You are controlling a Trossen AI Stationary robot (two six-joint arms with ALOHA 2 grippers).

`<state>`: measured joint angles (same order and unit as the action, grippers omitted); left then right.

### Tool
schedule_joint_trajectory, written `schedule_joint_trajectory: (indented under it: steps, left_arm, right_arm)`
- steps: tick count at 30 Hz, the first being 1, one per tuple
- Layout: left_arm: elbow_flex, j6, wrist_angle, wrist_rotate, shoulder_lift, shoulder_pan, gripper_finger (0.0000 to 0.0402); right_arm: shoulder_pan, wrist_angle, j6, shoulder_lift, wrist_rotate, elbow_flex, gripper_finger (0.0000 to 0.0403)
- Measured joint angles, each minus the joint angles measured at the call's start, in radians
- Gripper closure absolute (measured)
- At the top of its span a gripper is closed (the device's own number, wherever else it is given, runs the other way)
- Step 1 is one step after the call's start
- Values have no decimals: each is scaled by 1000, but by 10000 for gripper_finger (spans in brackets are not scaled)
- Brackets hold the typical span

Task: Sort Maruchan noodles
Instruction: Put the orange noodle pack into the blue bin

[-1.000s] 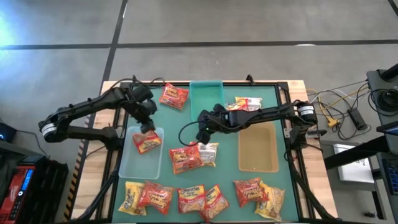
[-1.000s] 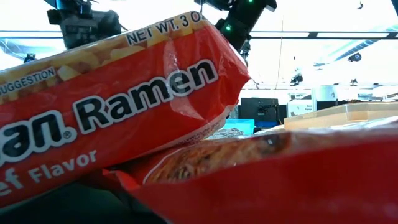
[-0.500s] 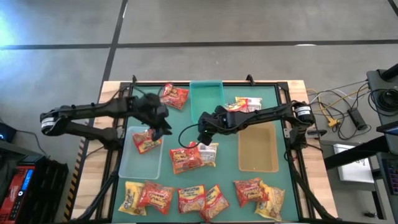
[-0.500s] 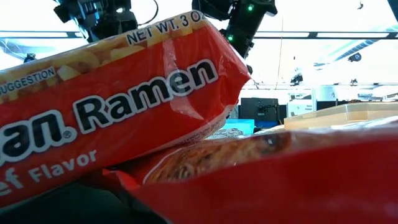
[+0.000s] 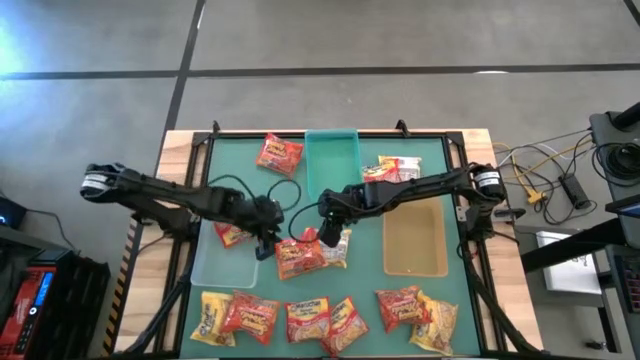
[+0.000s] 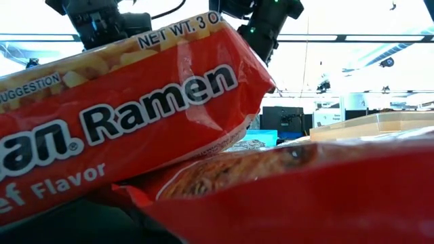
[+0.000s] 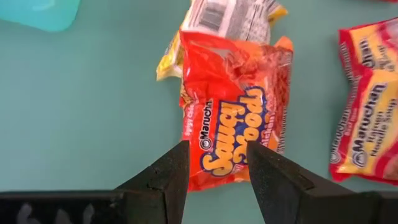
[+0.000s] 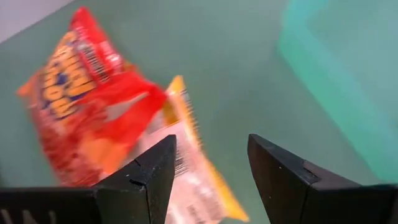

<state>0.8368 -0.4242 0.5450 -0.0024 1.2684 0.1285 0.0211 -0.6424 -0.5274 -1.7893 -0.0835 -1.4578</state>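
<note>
Both grippers hover over the red packet lying mid-tabletop, just beside the clear bin that has another noodle packet in it. The left gripper has its fingers apart and empty above that red packet. The right gripper, fingers likewise apart and empty, hangs over the white-and-yellow packet tucked against the red one.

You saw, in the high view, the table at frame centre. A bin sat at upper centre, another bin at centre left with one packet in it, and a third bin at centre right. Two overlapping packets lay in the middle, between the left end effector and the right end effector. A row of packets ran along the lower edge. One packet lay left of the upper bin, two overlapping ones to its right.
</note>
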Motion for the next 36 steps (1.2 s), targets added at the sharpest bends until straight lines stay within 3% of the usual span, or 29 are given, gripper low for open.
schedule_joint_trajectory:
  steps: [8, 15, 25, 30, 36]
  left_arm:
    - [0, -142, -3, -177, 96, 158, 260]
    - [0, -210, -13, -254, 204, 246, 260]
    - [0, -215, -37, -332, 286, 270, 260]
    - [0, -215, -41, -393, 324, 271, 260]
    - [1, -215, -57, -415, 376, 271, 260]
  right_arm:
    - [89, 112, -87, -7, 6, 0, 216]
    - [120, 119, -166, -63, 6, 2, 216]
    - [49, 182, -121, -73, 5, 3, 216]
    - [28, 207, -116, -72, 88, 3, 216]
    - [28, 190, -115, -72, 110, 3, 216]
